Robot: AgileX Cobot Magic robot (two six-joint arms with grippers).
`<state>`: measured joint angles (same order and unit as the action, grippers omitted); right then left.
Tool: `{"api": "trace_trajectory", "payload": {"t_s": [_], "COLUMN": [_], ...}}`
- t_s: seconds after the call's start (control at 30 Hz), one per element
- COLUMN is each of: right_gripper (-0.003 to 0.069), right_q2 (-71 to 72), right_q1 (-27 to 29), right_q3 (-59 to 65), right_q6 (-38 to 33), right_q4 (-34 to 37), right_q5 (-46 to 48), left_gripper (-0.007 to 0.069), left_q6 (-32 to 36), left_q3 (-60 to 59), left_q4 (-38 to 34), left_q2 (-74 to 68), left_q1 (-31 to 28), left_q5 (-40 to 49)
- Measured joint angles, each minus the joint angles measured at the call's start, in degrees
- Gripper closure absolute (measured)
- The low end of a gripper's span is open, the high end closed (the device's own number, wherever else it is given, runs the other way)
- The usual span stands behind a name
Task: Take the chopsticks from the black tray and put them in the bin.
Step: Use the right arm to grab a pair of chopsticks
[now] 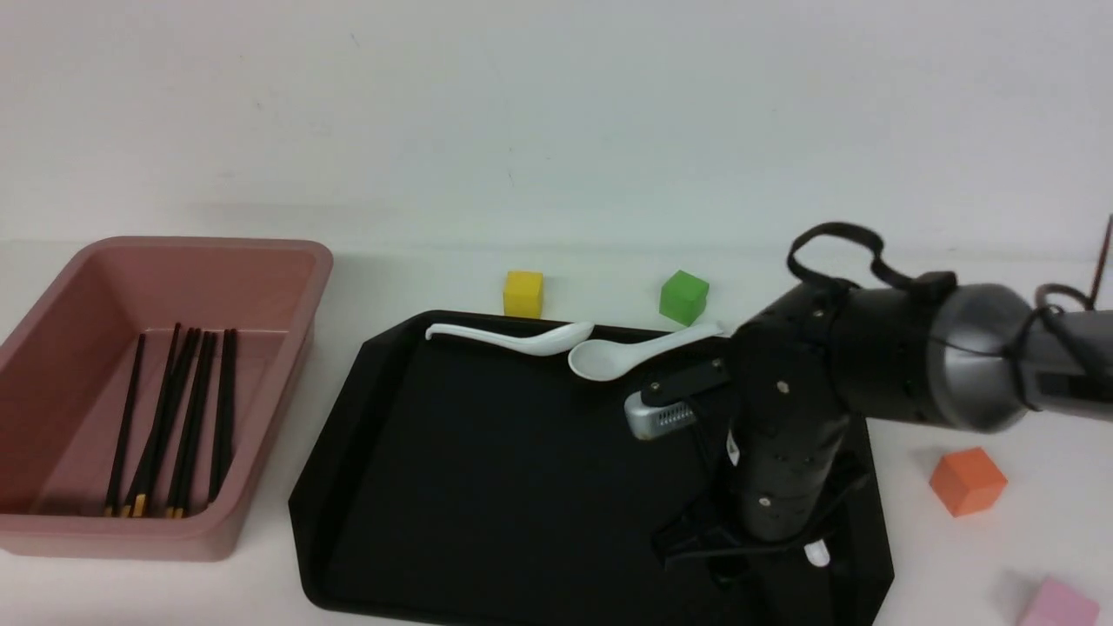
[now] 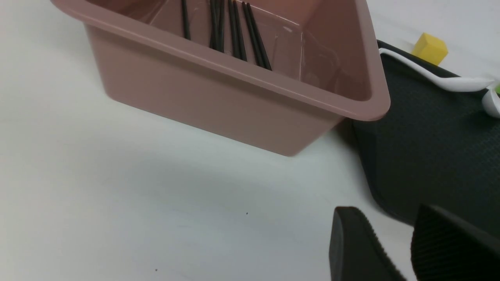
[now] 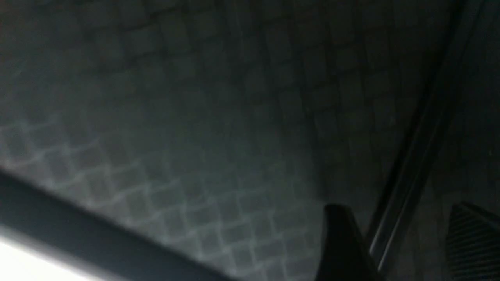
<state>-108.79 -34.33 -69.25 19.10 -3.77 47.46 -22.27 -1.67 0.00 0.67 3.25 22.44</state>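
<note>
Several black chopsticks (image 1: 165,417) with gold tips lie side by side in the pink bin (image 1: 287,365) at the left; the same chopsticks (image 2: 234,35) and bin (image 2: 242,105) appear in the left wrist view. My right gripper (image 1: 739,561) points down over the near right part of the black tray (image 1: 487,487). In the right wrist view it (image 3: 398,222) is open, low over the tray (image 3: 195,136), and one chopstick (image 3: 414,156) lies on the tray between its fingers, untouched. My left gripper (image 2: 386,242) hovers open and empty above the table beside the bin.
Two white spoons (image 1: 522,337) (image 1: 626,352) lie along the tray's far edge. Yellow (image 1: 523,293) and green (image 1: 683,296) cubes stand behind the tray. An orange cube (image 1: 967,480) and a pink block (image 1: 1059,604) sit to its right.
</note>
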Motion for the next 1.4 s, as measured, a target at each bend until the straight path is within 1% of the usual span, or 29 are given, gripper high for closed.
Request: {"api": "trace_trajectory", "payload": {"t_s": [0.17,0.47,0.6,0.77,1.0,1.1,1.3,1.4], "right_gripper": [0.0279,0.0285,0.0314,0.0382,0.0522,0.0542,0.0542,0.0542], "right_q2": [-1.38,-2.86,-3.27,-3.33,-3.38,-3.38,-3.38,-3.38], "right_q1": [0.0,0.0,0.0,-0.03,-0.39,-0.39,-0.39,-0.39], "right_q3": [-0.04,-0.57,-0.93,-0.97,-0.97,-0.97,-1.07,-1.4], "right_q6": [2.78,4.57,4.68,4.77,4.93,4.93,4.67,3.54], "right_q4": [-1.71,-2.06,-1.86,-1.21,-0.75,-0.87,-1.24,-1.66], "right_q5": [-1.19,-1.35,-0.91,-1.03,-1.44,-1.44,-0.22,2.48], "left_gripper": [0.0386,0.0386,0.0386,0.0386,0.0385,0.0385,0.0385,0.0385], "left_q6": [0.0,0.0,0.0,0.0,0.0,0.0,0.0,0.0], "left_q3": [0.0,0.0,0.0,0.0,0.0,0.0,0.0,0.0], "left_q4": [0.0,0.0,0.0,0.0,0.0,0.0,0.0,0.0], "left_q2": [0.0,0.0,0.0,0.0,0.0,0.0,0.0,0.0], "left_q1": [0.0,0.0,0.0,0.0,0.0,0.0,0.0,0.0], "left_q5": [0.0,0.0,0.0,0.0,0.0,0.0,0.0,0.0]}}
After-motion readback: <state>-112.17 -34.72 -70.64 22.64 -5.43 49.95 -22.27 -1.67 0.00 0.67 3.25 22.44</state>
